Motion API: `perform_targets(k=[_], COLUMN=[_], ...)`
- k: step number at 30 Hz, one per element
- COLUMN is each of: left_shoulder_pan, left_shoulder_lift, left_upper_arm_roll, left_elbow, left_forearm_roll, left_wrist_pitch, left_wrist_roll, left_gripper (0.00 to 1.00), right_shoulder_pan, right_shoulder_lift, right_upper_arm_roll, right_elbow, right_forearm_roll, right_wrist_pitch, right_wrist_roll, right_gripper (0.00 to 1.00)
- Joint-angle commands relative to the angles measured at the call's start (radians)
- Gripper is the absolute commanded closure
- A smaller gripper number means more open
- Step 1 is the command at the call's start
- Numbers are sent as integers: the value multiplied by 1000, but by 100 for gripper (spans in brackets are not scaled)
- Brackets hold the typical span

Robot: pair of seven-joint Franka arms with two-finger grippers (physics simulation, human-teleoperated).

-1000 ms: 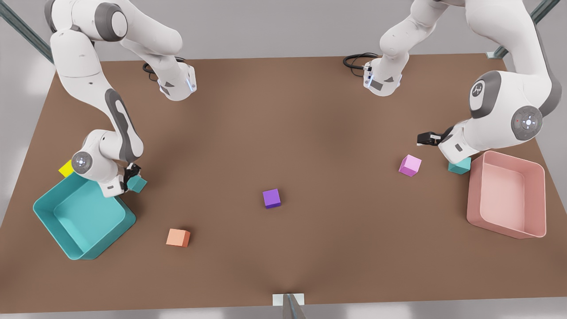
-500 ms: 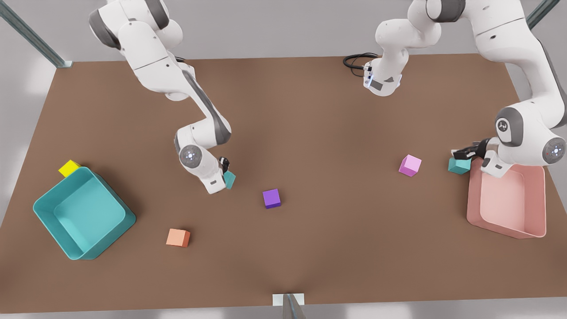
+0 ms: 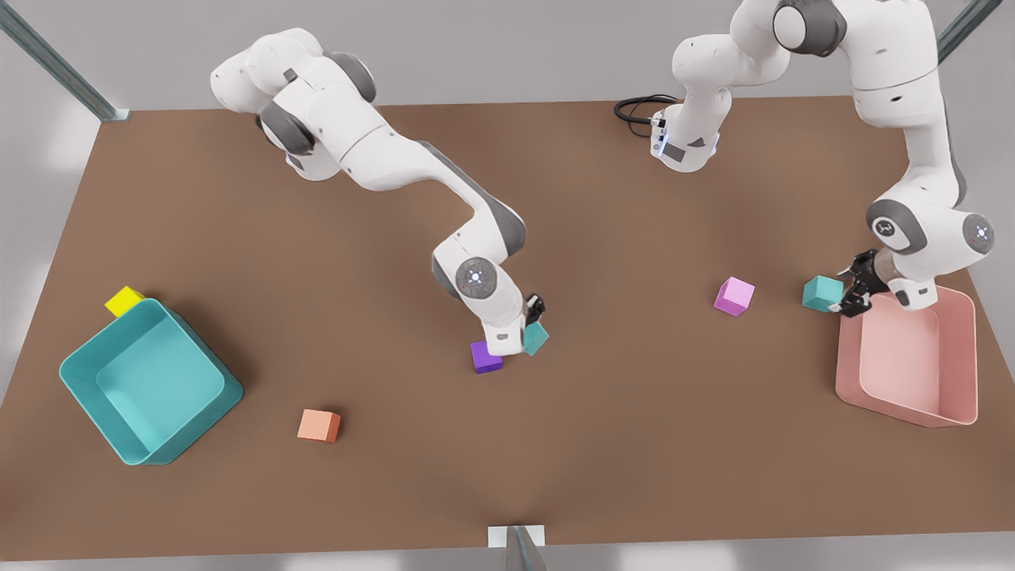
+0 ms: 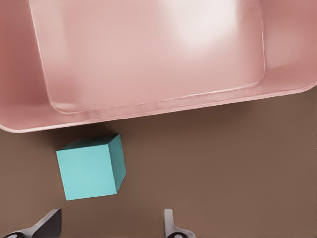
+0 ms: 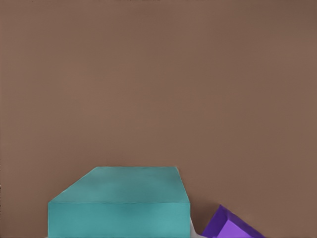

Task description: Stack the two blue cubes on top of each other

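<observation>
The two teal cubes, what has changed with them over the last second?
The right gripper has carried its teal cube from the teal bin to beside the purple cube. The left gripper, open, swung beside the other teal cube, which stayed put by the pink bin.

One teal cube [image 3: 535, 338] held tilted mid-table; other teal cube [image 3: 821, 293] beside pink bin [image 3: 908, 404].

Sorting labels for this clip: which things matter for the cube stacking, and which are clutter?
In the job:
carried teal cube, in right pincer
second teal cube, beside open left pincer

Lying about:
purple cube
pink cube
orange cube
yellow cube
teal bin
pink bin
</observation>
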Motion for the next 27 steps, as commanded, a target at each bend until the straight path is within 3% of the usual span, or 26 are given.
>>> perform_targets(k=[1, 8, 10, 16, 19, 21, 23, 27], left_shoulder_pan=[6, 2, 4, 9, 9, 10, 10, 24], left_shoulder_lift=[16, 34, 42, 62, 74, 88, 94, 92], left_upper_arm_roll=[0, -3, -3, -3, -3, -3, -3, -3], left_elbow=[-14, -25, -25, -25, -25, -23, -23, -23], left_forearm_roll=[-29, 71, 71, 71, 70, 71, 71, 71], left_wrist_pitch=[145, 85, 84, 70, 71, 71, 71, 71], left_wrist_roll=[-361, -324, -324, -325, -327, -305, -276, -135], left_gripper=[0, 0, 0, 0, 0, 0, 0, 0], right_shoulder_pan=[12, 41, 41, 34, -52, -147, -311, -612], right_shoulder_lift=[64, 193, 193, 171, 63, -27, -81, -109], right_upper_arm_roll=[3, 3, 3, 7, 47, 57, 69, 47], right_elbow=[87, 181, 182, 204, 210, 210, 210, 195], right_forearm_roll=[-4, -9, -9, -1, 45, 43, 45, -87], right_wrist_pitch=[-49, -22, -16, -40, -196, -439, -663, -934], right_wrist_roll=[779, 778, 779, 778, 772, 718, 531, 217], right_gripper=[30, 30, 0, 0, 0, 0, 0, 0])
